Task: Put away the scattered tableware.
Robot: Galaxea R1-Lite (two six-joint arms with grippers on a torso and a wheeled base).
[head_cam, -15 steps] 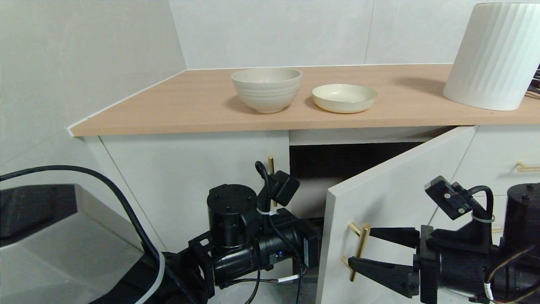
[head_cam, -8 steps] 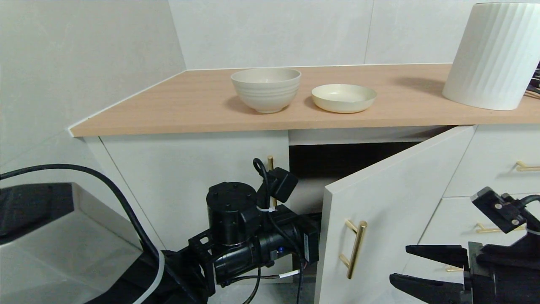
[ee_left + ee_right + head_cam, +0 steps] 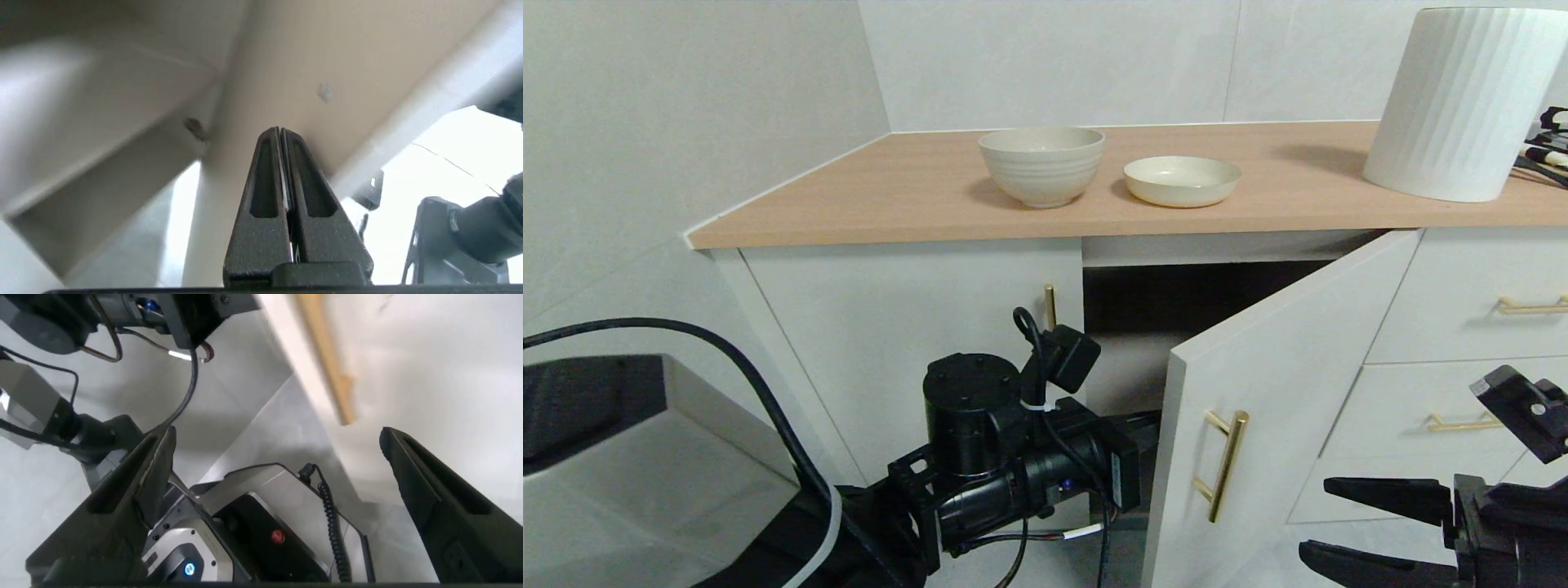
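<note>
A ribbed cream bowl [image 3: 1042,165] and a shallow cream plate [image 3: 1182,180] stand side by side on the wooden countertop [image 3: 907,204]. Below them a white cabinet door [image 3: 1274,384] with a gold handle [image 3: 1223,465] stands open, and the inside of the cabinet is dark. My right gripper [image 3: 1327,518] is open, low and to the right of the handle, apart from it. In the right wrist view the right gripper [image 3: 278,437] has the gold handle [image 3: 327,359] ahead of its spread fingers. My left gripper [image 3: 279,132] is shut on nothing, pointing into the cabinet opening by the door's edge.
A tall white ribbed container [image 3: 1462,106] stands on the counter at the right, with dark utensils [image 3: 1547,147] beyond it. Drawers with gold handles [image 3: 1531,306] lie right of the open door. The left cabinet door [image 3: 907,343] is closed. A wall bounds the counter's left end.
My right gripper has drawn back from the door handle to the right. The head camera has shifted a little. The left arm has stayed put.
</note>
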